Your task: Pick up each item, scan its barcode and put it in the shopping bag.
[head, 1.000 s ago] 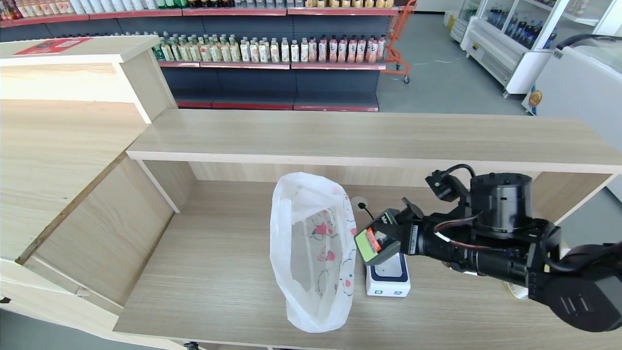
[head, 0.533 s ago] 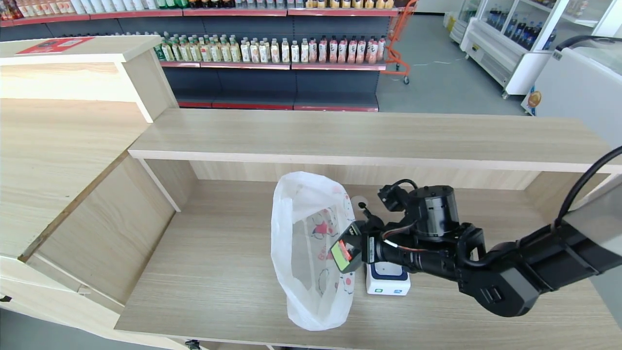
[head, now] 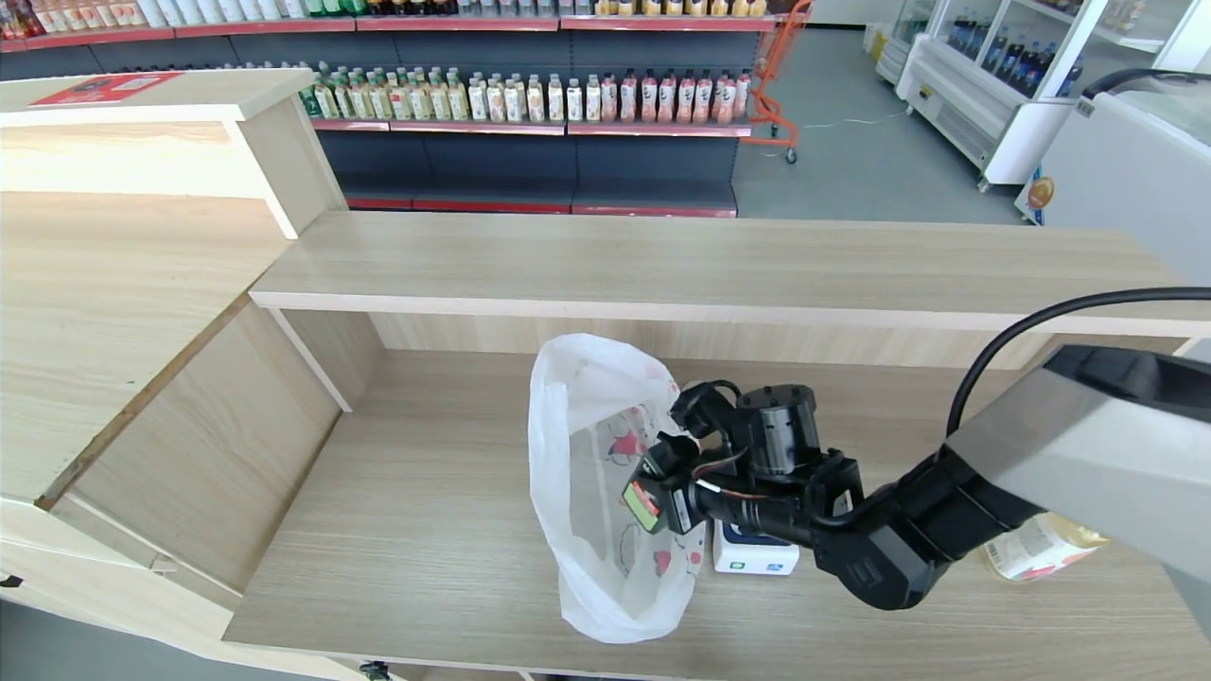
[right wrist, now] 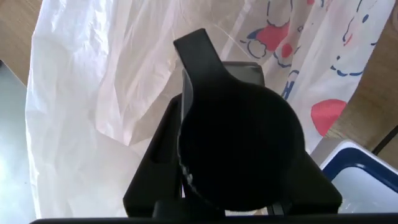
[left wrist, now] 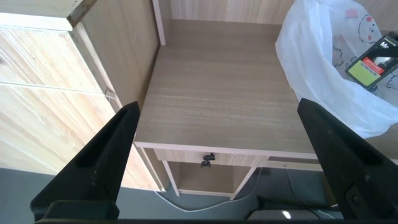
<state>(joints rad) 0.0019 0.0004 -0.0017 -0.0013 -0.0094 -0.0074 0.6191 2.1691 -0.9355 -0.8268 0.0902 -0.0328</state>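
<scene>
Head view, lower centre: bag [head: 577, 567] stands open on the counter [head: 407, 558]. It's thin limp film, so a nudge would likely collapse the mouth. At that mouth the right gripper [head: 653, 492] is clamped on a small dark pack [head: 643, 504] with a green-red label. It looks light and stiff, probably slick wrap, so grip it across the flat faces. Just right of the bag: scanner [head: 754, 556]. At the right edge lies a bottle [head: 1041, 549]: heavier, likely rolls, take it mid-body. In left wrist view the left gripper [left wrist: 217, 143] is spread wide, empty.

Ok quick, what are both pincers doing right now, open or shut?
Left pincer: open, holding nothing.
Right pincer: shut on a green-labelled pack, at the shopping bag's mouth.
</scene>
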